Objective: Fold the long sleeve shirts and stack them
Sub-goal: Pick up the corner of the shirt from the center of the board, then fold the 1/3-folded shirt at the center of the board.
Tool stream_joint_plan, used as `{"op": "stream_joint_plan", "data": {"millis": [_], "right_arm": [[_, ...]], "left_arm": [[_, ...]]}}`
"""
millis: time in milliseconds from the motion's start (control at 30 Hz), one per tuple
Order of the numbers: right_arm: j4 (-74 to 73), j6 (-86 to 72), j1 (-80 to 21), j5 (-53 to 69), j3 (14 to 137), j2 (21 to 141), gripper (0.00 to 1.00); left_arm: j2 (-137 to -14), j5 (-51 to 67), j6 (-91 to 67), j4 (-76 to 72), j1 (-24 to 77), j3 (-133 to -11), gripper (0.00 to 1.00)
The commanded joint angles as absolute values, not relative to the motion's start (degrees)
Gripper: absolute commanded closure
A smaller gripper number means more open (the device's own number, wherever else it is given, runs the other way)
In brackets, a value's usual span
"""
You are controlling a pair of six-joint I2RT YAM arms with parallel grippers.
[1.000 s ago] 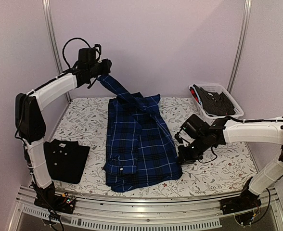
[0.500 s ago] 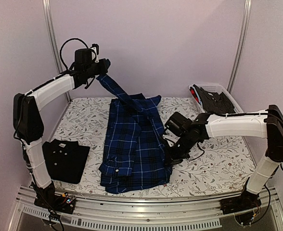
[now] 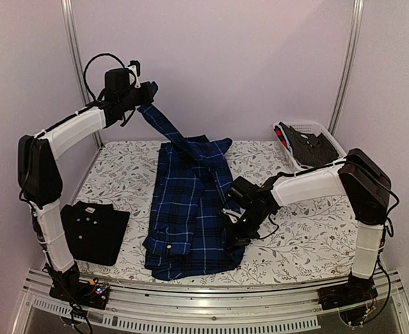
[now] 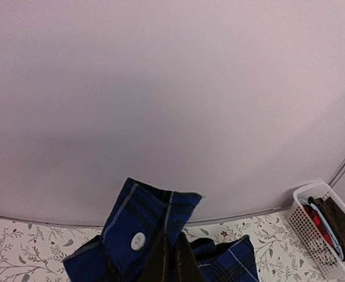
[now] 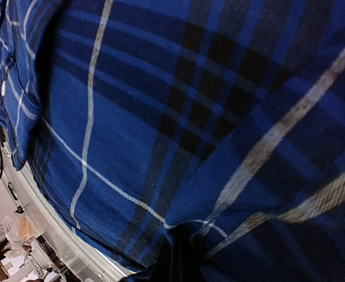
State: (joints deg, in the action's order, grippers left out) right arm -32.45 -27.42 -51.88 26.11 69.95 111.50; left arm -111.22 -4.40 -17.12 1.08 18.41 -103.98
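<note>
Overhead, left gripper (image 3: 147,90) pinches the sleeve of the plaid shirt (image 3: 189,202).

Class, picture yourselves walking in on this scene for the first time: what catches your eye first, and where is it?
The blue plaid shirt dominates mid-table, one sleeve drawn up high to the back left by the left gripper. The right gripper holds the shirt's right edge low near the front. A folded black shirt lies front left, and a white basket of clothes sits back right.
</note>
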Motion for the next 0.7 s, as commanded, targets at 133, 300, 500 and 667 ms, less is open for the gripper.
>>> {"op": "stream_joint_plan", "data": {"millis": [133,300,500,667], "right_arm": [[-29.85,-24.60,-41.93,22.52,64.36,112.51,1.00],[-32.72,-22.20,-38.15,18.98,66.29,108.83,1.00],[-36.02,-22.91,-39.97,17.64,68.34,103.87,1.00],[-40.15,-23.85,-43.22,15.50,72.54,100.56,1.00]], "left_arm": [[-109.15,-4.30,-16.62,-0.19,17.58,-106.04,1.00],[-110.21,-5.14,-15.86,1.38,17.24,-108.10,1.00],[-112.75,-6.22,-13.68,3.15,15.75,-111.35,1.00],[-112.65,-6.19,-12.73,2.72,14.62,-111.52,1.00]]}}
